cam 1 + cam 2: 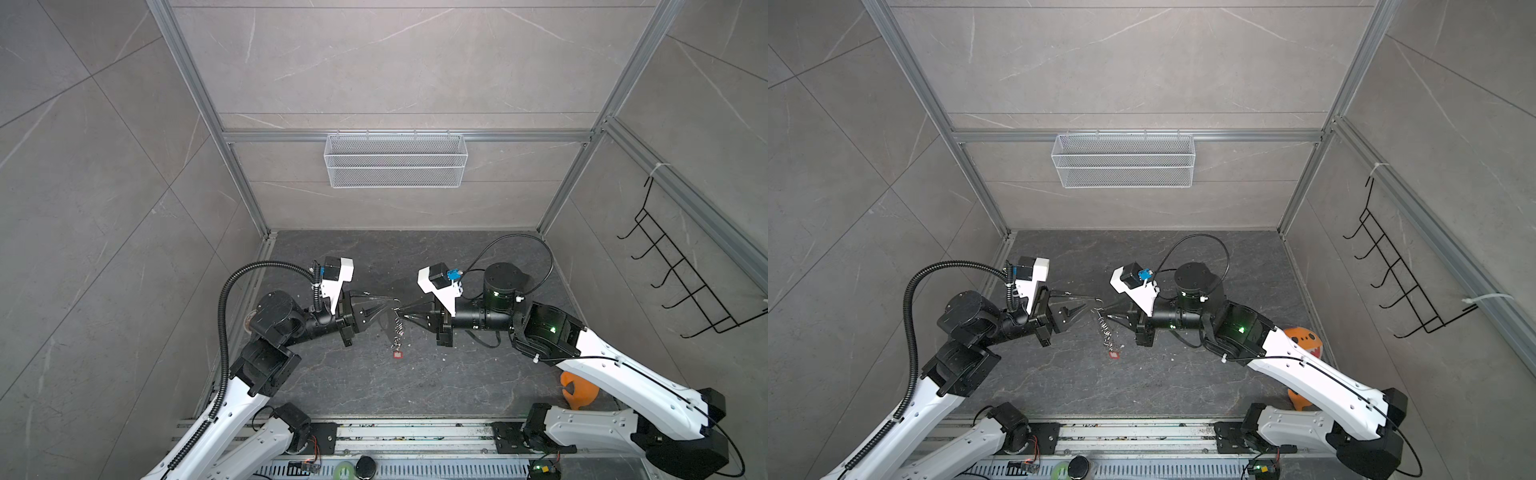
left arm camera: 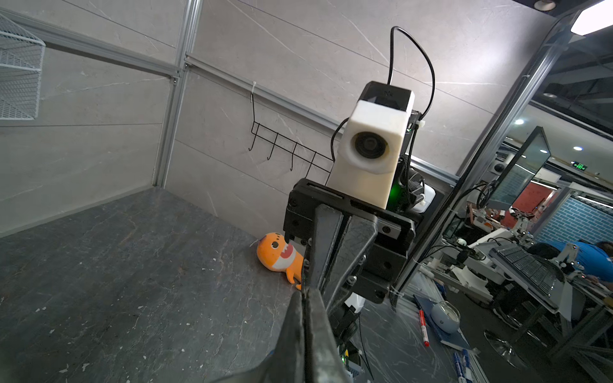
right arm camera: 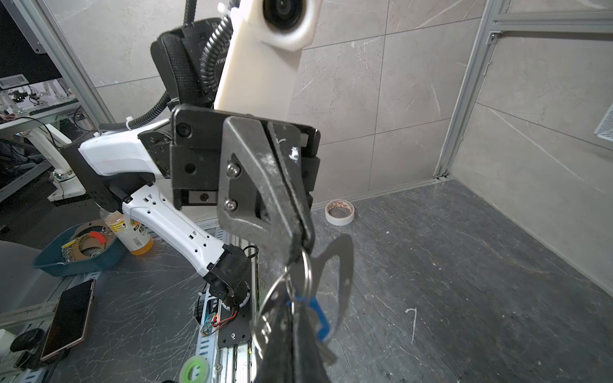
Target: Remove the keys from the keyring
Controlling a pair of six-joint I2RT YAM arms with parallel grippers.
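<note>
The keyring [image 1: 397, 328] hangs between two closed claws, over the bench [image 1: 457, 374].
The left claw [image 3: 300, 245] pinches the keyring's top ring; the right claw [image 1: 406, 317] is shut just beside it (its hold is unclear). The rings look light, stiff and slippery, so grip the blue key [image 3: 320, 318] by its plastic body. The red key [image 1: 398, 355] hangs at the keyring's lower end.

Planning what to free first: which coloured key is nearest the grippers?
The blue key, beside the gripped ring; the red key hangs at the chain's far end.

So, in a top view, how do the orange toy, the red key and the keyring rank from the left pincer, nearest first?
1. keyring: centre, held in the left pincer.
2. red key: just beyond its lower end, toward the front.
3. orange toy: front right corner.
</note>
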